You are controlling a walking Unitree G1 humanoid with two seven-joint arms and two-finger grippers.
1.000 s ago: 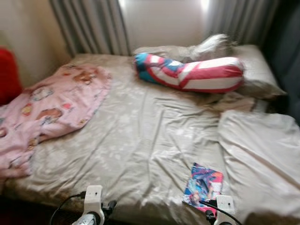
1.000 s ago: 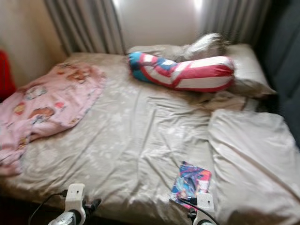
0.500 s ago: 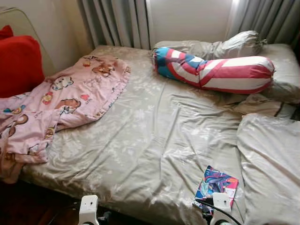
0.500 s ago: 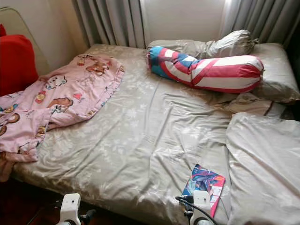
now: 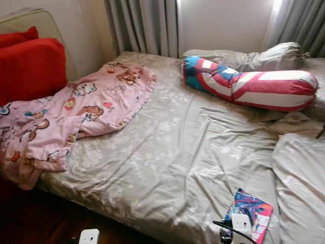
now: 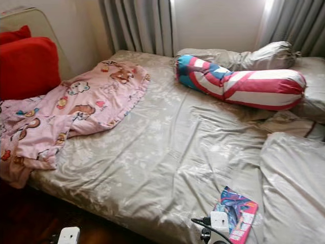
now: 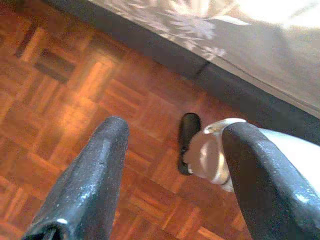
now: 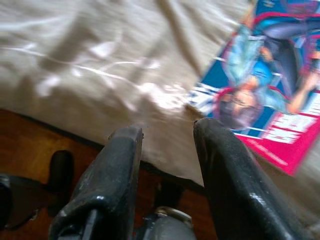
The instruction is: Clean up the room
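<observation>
I'm standing at the foot of the bed [image 5: 167, 152]. The magazine [image 6: 236, 212] is lying flat near the bed's front edge, just ahead of my right claw [image 8: 167, 137], whose fingers are spread apart and empty. The left claw [image 7: 175, 150] is hanging over the wood floor [image 7: 60, 80], fingers also apart. I'm thinking: slide one finger under the magazine's near edge and pinch without snagging the sheet. The pink blanket [image 5: 71, 117] is waiting.
</observation>
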